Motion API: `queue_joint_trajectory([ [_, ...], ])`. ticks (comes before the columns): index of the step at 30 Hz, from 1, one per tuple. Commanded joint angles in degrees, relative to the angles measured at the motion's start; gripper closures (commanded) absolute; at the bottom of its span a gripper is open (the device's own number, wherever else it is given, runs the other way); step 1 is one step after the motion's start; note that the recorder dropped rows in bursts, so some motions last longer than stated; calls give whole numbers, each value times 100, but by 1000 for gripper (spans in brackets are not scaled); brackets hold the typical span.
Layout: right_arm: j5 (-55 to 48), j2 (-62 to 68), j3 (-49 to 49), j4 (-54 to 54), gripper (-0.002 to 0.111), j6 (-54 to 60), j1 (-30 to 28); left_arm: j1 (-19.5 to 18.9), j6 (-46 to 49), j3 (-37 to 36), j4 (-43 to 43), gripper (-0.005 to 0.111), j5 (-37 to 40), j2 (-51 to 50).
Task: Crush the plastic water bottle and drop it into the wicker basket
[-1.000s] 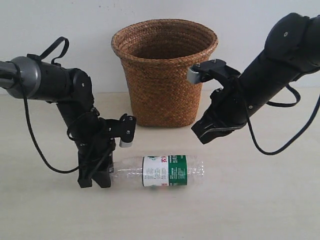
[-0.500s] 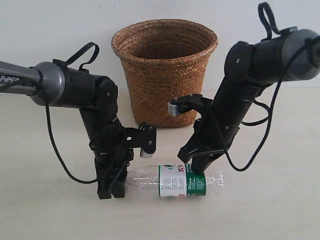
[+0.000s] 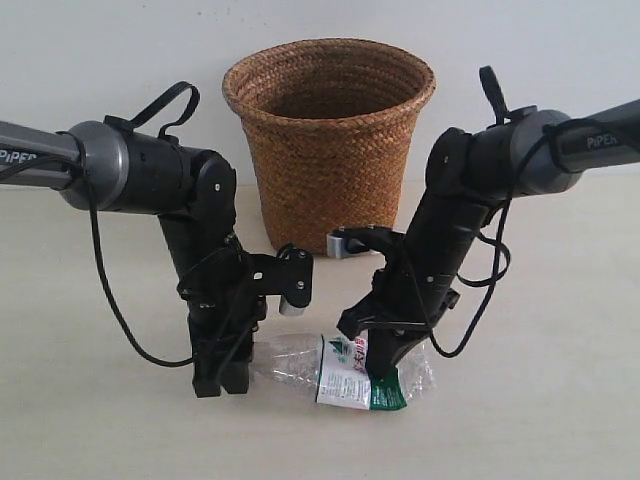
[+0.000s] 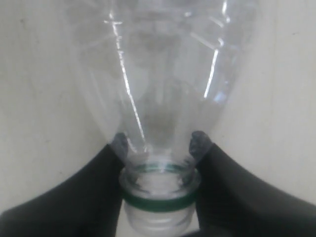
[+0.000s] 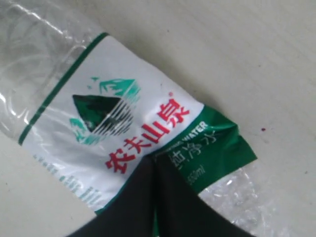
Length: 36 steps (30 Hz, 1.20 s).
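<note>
The plastic water bottle (image 3: 345,372) lies on its side on the table in front of the wicker basket (image 3: 330,170), its middle buckled and the label creased. My left gripper (image 3: 220,378) is shut on the bottle's neck. In the left wrist view the bottle (image 4: 163,74) has a green ring on its neck, and the left gripper (image 4: 159,142) clamps just above that ring. My right gripper (image 3: 376,362) is shut, its tips pressed down into the label. In the right wrist view its fingers (image 5: 143,197) meet on the white-and-green label of the bottle (image 5: 113,113).
The basket stands upright against the pale wall, behind and between both arms. Black cables (image 3: 110,300) loop from each arm near the table. The beige table (image 3: 540,420) spreads around the bottle.
My right arm swung in from beside the basket, came down on the bottle's label and pushed in; the bottle has crumpled and bent. My left gripper slid the bottle slightly right, then held still.
</note>
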State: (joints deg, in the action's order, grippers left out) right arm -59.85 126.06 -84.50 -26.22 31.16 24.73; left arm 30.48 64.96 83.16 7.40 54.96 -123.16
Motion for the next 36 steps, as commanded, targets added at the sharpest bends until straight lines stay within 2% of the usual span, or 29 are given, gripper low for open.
queue_joint_trajectory([
  [1, -65, 813, -19, 592, 108, -145, 37, 20, -45, 2, 63, 103, -102, -18],
  [8, -537, 325, -307, 607, 108, -237, 37, 20, -138, 2, 73, 103, -102, -18],
  [20, -382, -1202, -282, 128, 108, -284, -19, 20, -266, 2, 73, 103, -102, -18],
  [27, 580, -1059, 314, -851, 108, 6, -19, 20, -345, 2, 73, 103, -102, -18],
  [32, 562, -658, 317, -1750, 108, 206, -7, 20, -386, 2, 108, 103, -102, -18],
  [36, 578, -336, 317, -1912, 108, 289, -7, 20, -386, 2, 108, 103, -118, -18],
])
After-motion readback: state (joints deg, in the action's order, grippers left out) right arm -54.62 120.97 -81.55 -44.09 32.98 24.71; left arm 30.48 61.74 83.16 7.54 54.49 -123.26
